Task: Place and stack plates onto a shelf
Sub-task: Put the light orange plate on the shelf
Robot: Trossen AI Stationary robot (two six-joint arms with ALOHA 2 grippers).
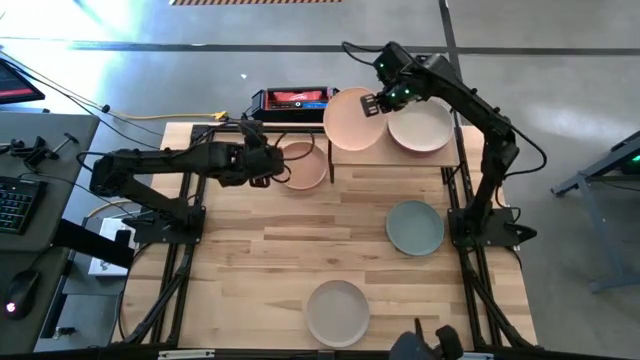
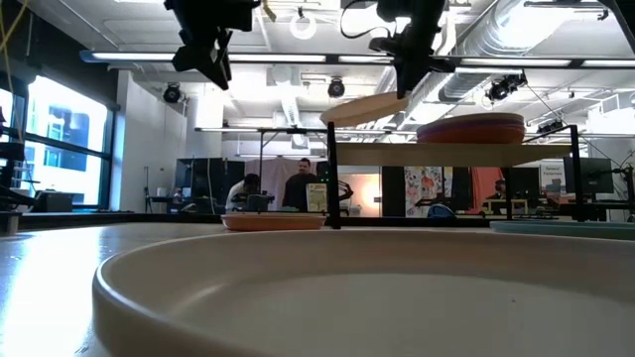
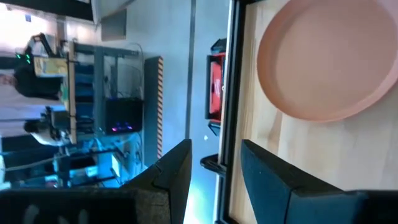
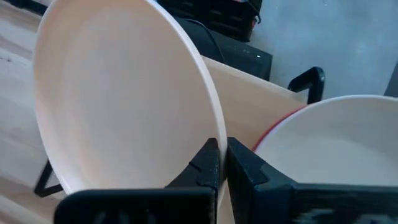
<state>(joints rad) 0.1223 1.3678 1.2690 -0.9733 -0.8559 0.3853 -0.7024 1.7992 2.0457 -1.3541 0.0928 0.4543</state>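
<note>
I can't read any text from here. The black-and-red box (image 1: 293,99) at the far edge of the bench (image 1: 250,280) carries a pale label, but its lettering is too small to make out. The poster (image 2: 429,188) in the room behind is likewise only a blur of colours.

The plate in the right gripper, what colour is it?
Pale peach plate, pinched by the right gripper; the high view shows it best.
</note>
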